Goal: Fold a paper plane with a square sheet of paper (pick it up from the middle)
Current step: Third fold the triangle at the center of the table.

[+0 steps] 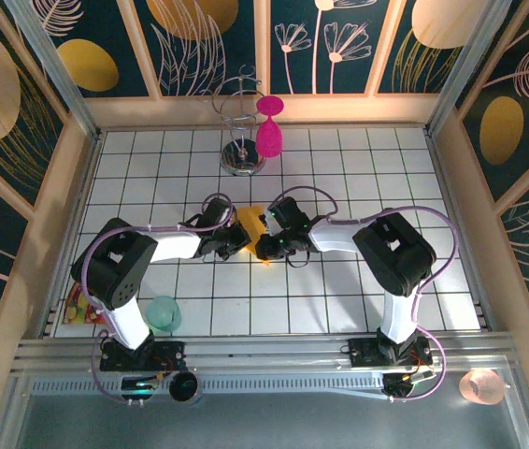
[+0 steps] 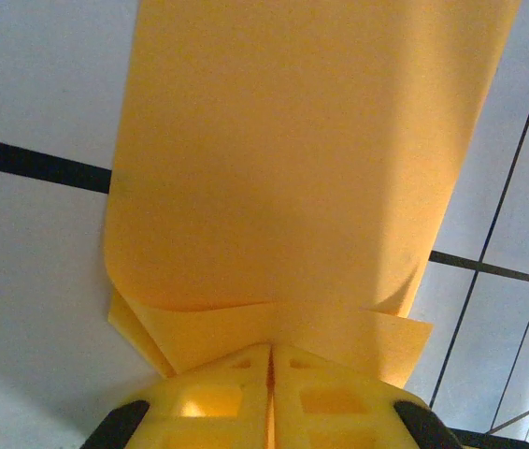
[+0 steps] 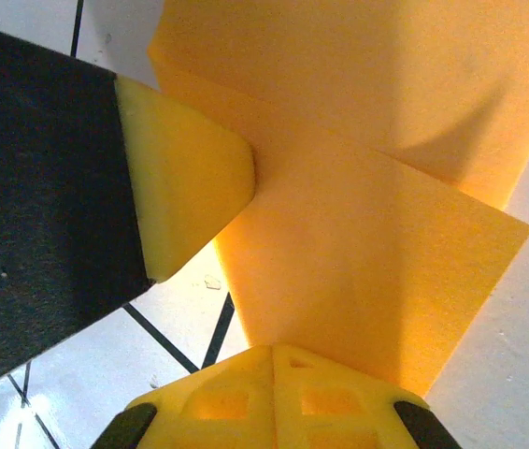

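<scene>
The white tiled table with black grid lines point(image 1: 339, 309) carries the whole scene. The two arms reach inward from its near edge and meet at its centre. Between them is the thin orange-yellow square sheet of paper point(image 1: 252, 221), low over the middle tiles; I cannot tell whether it touches the surface.

The left gripper point(image 2: 271, 360) is clenched on the sheet's near edge, its yellow fingers pressed together with paper pinched between them. Just above them a flap doubles back, so more than one layer is caught. The right gripper point(image 3: 272, 360) is likewise clamped on the paper, at a corner where one layer overlaps another at a slant. One of the left gripper's pads point(image 3: 185, 182) presses the sheet just beside it.

By my reading this is an early fold — layers overlap, but no narrow dart has formed. The next move calls for one grip to anchor while the other carries its edge across, aligned — then pressure along the crease, without pulling the thin paper apart.

Smaller things stand well apart: a wire stand point(image 1: 242, 154) holding a magenta plastic goblet point(image 1: 270, 131) at the far side, a teal cup point(image 1: 163, 312) and a multicoloured snack packet point(image 1: 79, 309) near the left base.
</scene>
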Available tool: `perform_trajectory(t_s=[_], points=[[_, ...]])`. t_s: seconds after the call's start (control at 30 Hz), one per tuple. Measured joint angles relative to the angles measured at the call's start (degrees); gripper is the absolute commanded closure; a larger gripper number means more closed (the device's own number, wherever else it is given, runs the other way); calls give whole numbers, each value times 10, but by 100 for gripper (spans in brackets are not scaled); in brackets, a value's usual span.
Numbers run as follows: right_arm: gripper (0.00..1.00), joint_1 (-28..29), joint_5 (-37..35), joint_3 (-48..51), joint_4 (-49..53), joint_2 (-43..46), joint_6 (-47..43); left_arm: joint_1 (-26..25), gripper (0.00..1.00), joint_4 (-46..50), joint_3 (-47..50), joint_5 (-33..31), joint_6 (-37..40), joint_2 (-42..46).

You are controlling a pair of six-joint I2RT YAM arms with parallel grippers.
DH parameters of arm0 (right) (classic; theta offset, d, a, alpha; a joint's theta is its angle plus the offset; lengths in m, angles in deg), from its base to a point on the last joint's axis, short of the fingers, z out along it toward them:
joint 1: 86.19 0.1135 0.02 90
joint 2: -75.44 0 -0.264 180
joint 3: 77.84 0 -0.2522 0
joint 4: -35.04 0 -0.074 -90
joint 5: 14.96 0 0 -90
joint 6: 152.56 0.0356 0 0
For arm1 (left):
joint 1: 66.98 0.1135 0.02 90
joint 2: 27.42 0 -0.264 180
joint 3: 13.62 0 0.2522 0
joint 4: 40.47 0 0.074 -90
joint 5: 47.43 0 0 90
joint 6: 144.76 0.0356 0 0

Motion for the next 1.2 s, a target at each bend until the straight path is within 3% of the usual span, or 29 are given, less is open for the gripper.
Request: perform_trajectory(t_s=[0.3,0.7,0.87,1.2], points=[[93,0,11,26,-1,19,-26,-1,92,-2,2,-4,0,0],[95,-1,-1,88,63,102,-29,-1,92,-3,2,-4,0,1],[95,-1,-9,86,43,152,-19,-1,92,-3,2,-3,0,1],[100,-1,-35,35,10,79,11,-1,91,-3,2,-2,0,2]])
